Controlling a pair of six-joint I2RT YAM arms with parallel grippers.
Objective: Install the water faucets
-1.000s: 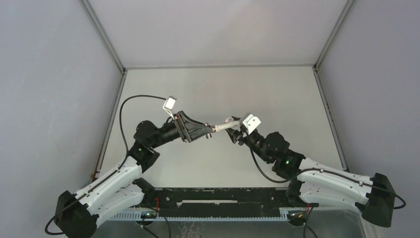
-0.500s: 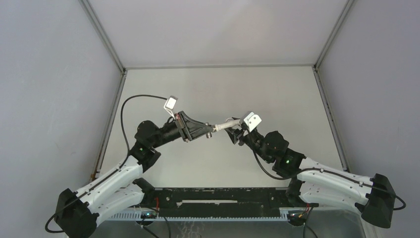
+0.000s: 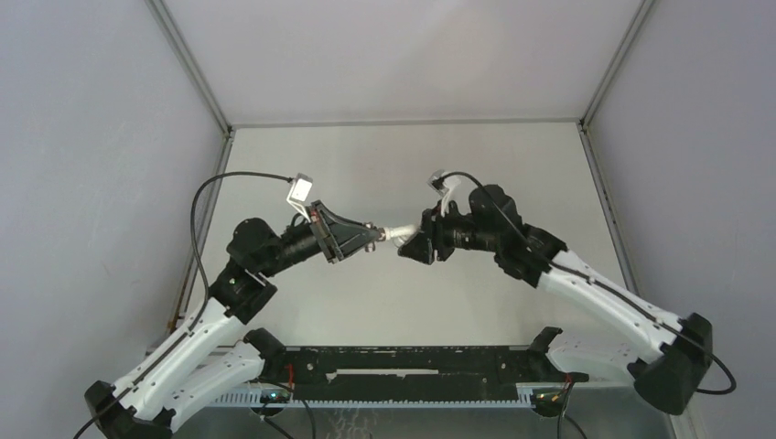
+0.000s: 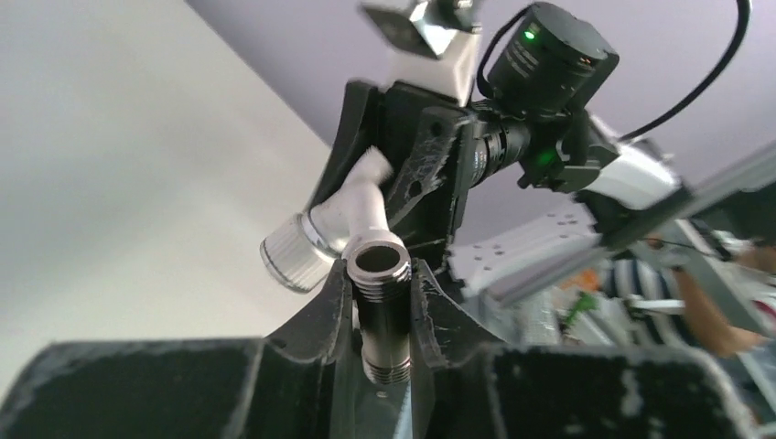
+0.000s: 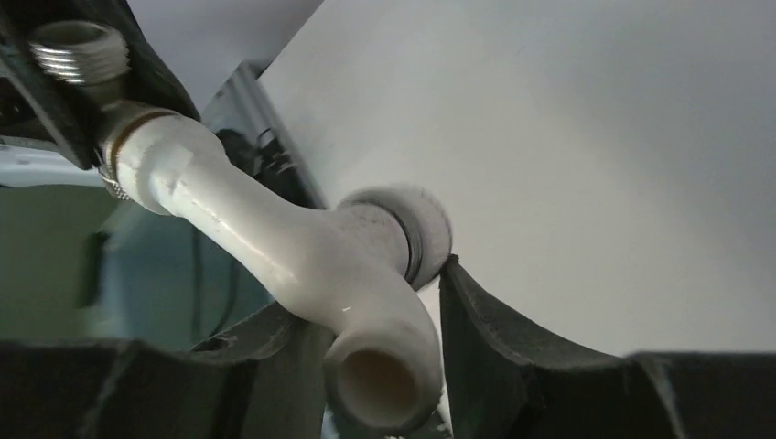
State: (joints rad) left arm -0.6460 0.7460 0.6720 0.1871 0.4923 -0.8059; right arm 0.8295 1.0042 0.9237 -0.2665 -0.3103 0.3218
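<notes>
**White and grey, held nose to nose**

Both arms reach in to the middle, over the pale flat table (image 3: 393, 165). The right gripper (image 3: 404, 247) has its two black fingers pressed tight on a white plastic T-shaped tap piece (image 5: 302, 256). The round open mouth of the tap points at the right wrist camera. A ridged round cap (image 4: 293, 256) sits on one side of the tap.

The left gripper (image 3: 366, 238) is squeezed on a short grey metal fitting with screw threads (image 4: 377, 315). The fitting stands upright between the two fingers, and its open top pokes out above them.

The long end of the white tap touches the side of the grey fitting. A thin brass-coloured ring (image 5: 123, 128) shows where they meet. They look joined there, but I cannot tell if the tap is screwed all the way in. The two grippers are very near each other, tip to tip.
</notes>
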